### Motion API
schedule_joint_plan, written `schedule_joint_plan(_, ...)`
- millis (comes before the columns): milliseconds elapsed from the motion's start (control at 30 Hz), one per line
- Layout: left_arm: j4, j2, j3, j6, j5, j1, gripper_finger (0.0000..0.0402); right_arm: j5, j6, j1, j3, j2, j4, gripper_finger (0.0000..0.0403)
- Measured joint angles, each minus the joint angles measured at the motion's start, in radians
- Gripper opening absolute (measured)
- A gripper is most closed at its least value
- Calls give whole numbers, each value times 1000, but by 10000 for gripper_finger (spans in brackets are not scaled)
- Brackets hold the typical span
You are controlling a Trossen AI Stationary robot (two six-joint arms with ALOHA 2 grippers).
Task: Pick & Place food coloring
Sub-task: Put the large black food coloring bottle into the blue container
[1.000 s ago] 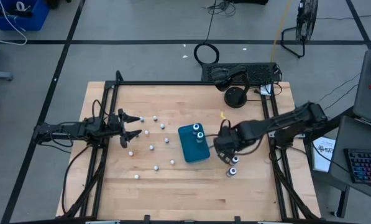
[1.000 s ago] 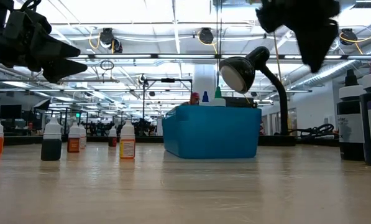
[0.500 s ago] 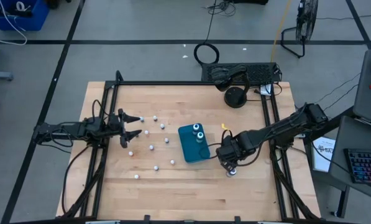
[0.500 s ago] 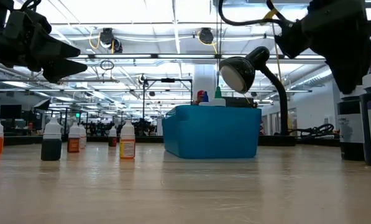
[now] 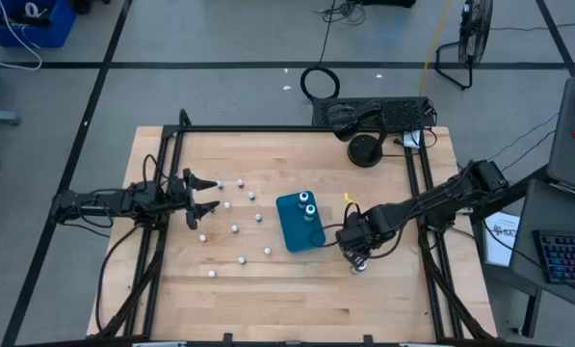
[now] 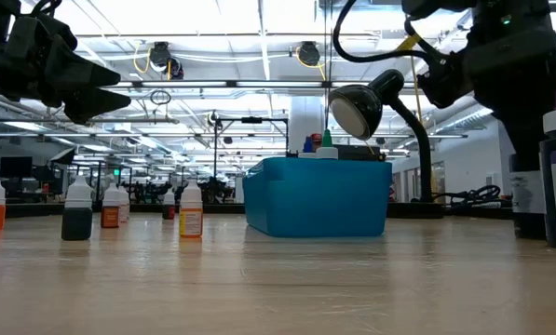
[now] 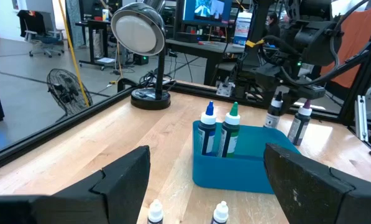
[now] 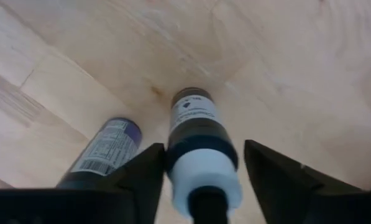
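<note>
Right claw (image 5: 358, 253) is down over the two bottles standing on the table (image 5: 268, 299) at roughly 4 o'clock of the teal box (image 5: 300, 224). Wrist view shows its fingers (image 8: 278, 177) either side of the black-bodied bottle (image 8: 201, 149), straddling it at the white collar; pads look apart from the body, so partly spread and not gripping yet, I'd say. Approach is top-down, probably so the purple-bodied bottle (image 8: 107, 149) just beside it doesn't get knocked. That one has a printed label. Both are dark, upright, and narrow to a tip. Two more bottles already stand in the box, blue tip (image 7: 208, 127) and green tip (image 7: 231, 129), so the job looks about half done by my read. Left claw (image 5: 202, 198) waits at the table's 9 o'clock side, fingers spread wide, holding nothing, over the scatter of small white-capped dropper bottles (image 5: 234, 228). Risk: closing off-centre could tip the purple neighbour.
</note>
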Motion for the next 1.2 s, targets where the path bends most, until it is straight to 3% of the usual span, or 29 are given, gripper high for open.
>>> schedule_joint_plan(100, 0, 0, 0, 0, 0, 0, 308, 3, -48, 0, 0, 0, 27, 136)
schedule_joint_plan(367, 0, 0, 0, 0, 0, 0, 308, 124, -196, -10, 36, -12, 76, 134)
schedule_joint_plan(700, 0, 0, 0, 0, 0, 0, 308, 290, -414, -56, 245, -31, 37, 134)
schedule_joint_plan(967, 0, 0, 0, 0, 0, 0, 308, 288, -613, -119, 347, -16, 110, 134)
schedule_joint_plan(1200, 0, 0, 0, 0, 0, 0, 308, 215, -724, -164, 447, 104, 67, 134)
